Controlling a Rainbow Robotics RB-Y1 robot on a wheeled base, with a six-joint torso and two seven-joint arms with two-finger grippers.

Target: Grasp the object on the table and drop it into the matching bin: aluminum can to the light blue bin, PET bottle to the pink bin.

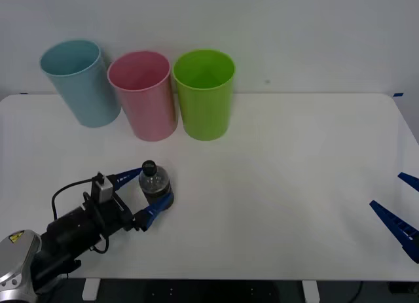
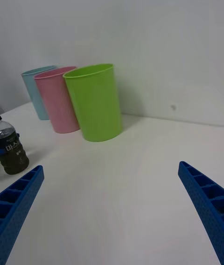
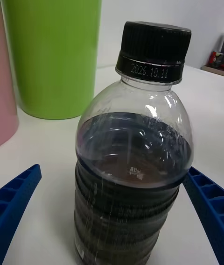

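- Front view: the PET bottle [image 1: 154,184] stands upright on the white surface [image 1: 281,185], in the near-left part, well short of the three bins at the far edge.
- The left tool [image 1: 149,194] sits at the bottle, its two blue fingers [image 1: 126,176] spread wide, one on each side of the bottle (whether either finger touches it cannot be told from here).
- Left wrist view: the bottle [image 3: 133,167] stands between that tool's fingers [image 3: 17,199]; there is a visible gap on one side, while the other finger lies close against the dark lower body. The black cap [image 3: 153,50] is screwed on and the dark liquid reaches to about the shoulder.
- Along the far edge stand the light blue bin [image 1: 80,82], the pink bin [image 1: 144,93] and a green bin [image 1: 204,92], left to right, upright and close together; pink and green are nearly touching.
- The right tool [image 1: 400,211] waits at the near-right edge of the surface, well apart from everything, fingers wide apart and holding nothing.
- Right wrist view: its blue fingers [image 2: 205,204] frame the open surface, with the green bin [image 2: 94,102], pink bin [image 2: 57,99] and light blue bin [image 2: 37,91] farther off and the bottle [image 2: 11,149] at the edge.
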